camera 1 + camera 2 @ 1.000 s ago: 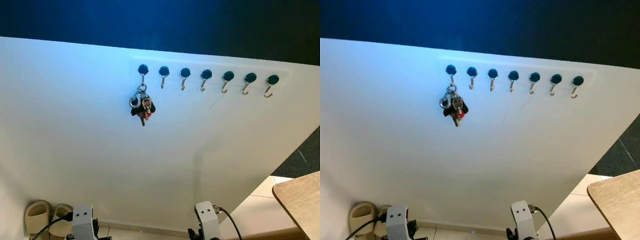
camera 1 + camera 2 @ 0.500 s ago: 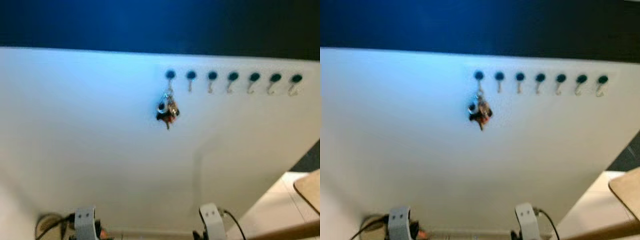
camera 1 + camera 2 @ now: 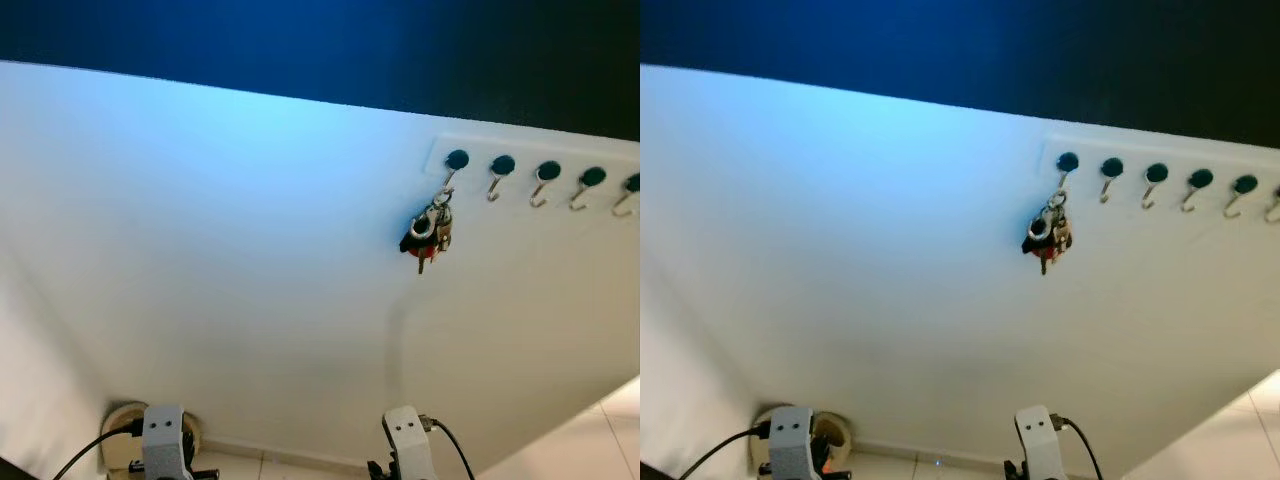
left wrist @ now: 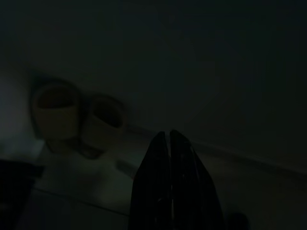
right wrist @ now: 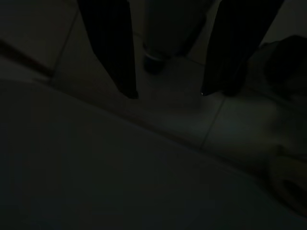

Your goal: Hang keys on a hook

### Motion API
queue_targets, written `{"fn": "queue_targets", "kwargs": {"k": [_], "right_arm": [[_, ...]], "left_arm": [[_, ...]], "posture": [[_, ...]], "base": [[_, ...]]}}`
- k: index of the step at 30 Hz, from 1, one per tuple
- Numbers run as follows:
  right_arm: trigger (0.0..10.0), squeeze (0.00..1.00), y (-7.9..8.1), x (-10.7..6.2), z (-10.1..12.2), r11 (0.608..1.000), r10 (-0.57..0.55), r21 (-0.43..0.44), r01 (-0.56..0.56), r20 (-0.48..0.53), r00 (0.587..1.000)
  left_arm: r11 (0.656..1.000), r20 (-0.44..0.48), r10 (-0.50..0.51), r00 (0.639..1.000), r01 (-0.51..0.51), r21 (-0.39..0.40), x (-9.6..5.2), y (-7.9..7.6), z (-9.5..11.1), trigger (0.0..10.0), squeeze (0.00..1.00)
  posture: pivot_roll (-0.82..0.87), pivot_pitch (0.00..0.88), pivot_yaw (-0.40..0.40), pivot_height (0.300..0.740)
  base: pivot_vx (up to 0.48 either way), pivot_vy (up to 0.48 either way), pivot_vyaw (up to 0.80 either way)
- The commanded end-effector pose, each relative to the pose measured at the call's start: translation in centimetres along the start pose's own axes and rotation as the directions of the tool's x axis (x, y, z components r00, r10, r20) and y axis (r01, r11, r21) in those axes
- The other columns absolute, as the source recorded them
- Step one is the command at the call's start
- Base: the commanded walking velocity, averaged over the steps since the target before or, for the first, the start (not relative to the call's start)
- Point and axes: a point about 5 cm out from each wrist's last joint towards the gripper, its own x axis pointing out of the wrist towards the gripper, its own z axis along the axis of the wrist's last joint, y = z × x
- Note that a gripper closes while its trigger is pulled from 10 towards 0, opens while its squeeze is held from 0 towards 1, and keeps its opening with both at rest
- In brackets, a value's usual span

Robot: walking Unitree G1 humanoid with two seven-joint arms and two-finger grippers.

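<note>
Keys: a bunch of keys (image 3: 428, 233) with a metal ring and dark and red parts hangs against the white wall (image 3: 220, 260), dangling from the leftmost hook (image 3: 455, 163).
Hooks: a row of small metal hooks with dark round heads runs along the wall to the right of the keys; the next hook (image 3: 500, 170) over carries nothing, and the same goes for the others in the row.
Wall: the white surface ends at a dark blue band (image 3: 300, 40) along its top.
Left gripper (image 4: 169, 139): hangs low near the floor in deep shade, its two black fingers pressed together, holding nothing.
Right gripper (image 5: 165, 93): hangs low over a tiled floor (image 5: 240, 124), its two black fingers spread well apart, holding nothing.
Arms: the tops of both silver arms rise at the lower edge of the head view, the left arm (image 3: 163, 440) and the right arm (image 3: 405, 440), each with a black cable.
Slippers: a pair of pale slippers (image 4: 76, 115) sits on the floor against the wall base, near the left gripper.
</note>
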Motion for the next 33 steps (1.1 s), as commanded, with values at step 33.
{"fn": "queue_targets", "kwargs": {"k": [33], "right_arm": [[10.0, 0.0, -2.2, -1.0, -1.6, 0.993, -0.105, 0.055, 0.107, -0.045, 0.993]], "left_arm": [[0.999, 0.018, -0.006, 1.0, 0.005, 0.039, 0.0, -0.4, 0.1, 10.0, 0.0]], "posture": [[0.07, 0.048, -0.05, 0.74]], "base": [[0.0, 0.0, -0.23]]}}
